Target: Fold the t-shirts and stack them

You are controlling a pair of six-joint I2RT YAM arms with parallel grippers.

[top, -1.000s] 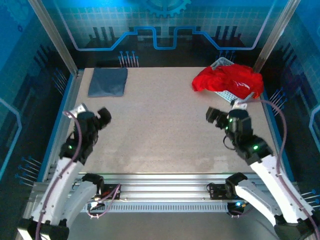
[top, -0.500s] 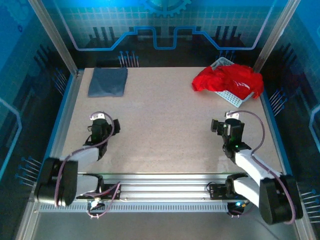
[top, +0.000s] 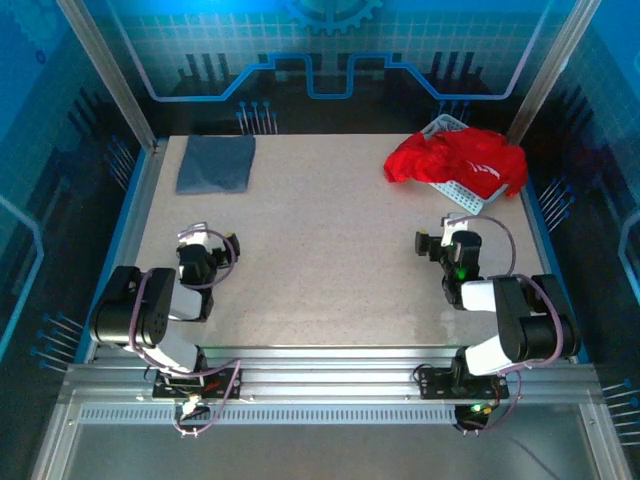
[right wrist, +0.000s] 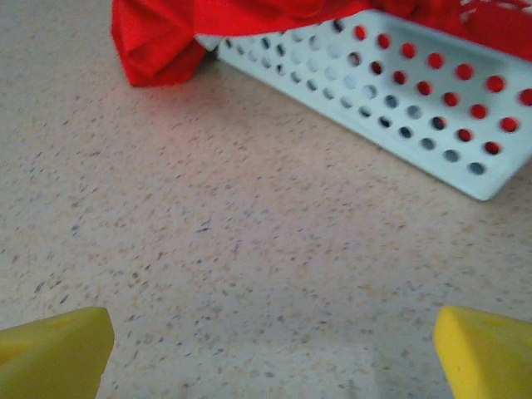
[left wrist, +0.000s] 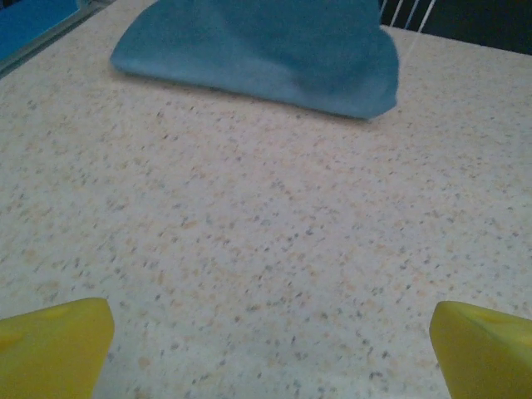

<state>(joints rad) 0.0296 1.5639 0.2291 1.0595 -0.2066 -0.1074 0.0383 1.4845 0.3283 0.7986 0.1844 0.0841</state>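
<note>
**Jaws Open and Empty; Shirts at the Far Corners**

Jaws on both arms stood wide apart, holding nothing, low over the speckled beige bench (top: 320, 250). The folded slate-blue cloth t-shirt (top: 216, 164) lay at the far left corner. The crumpled bright red cloth t-shirt (top: 455, 160) was draped over the white perforated plastic basket (top: 465, 198) at the far right. Both were judged light, limp and unbreakable. The red one should be pinched at a hem or shoulder edge, clear of the basket. The right wrist view showed red cloth reaching the bench beside the basket wall. The top view showed both corners together.
</note>
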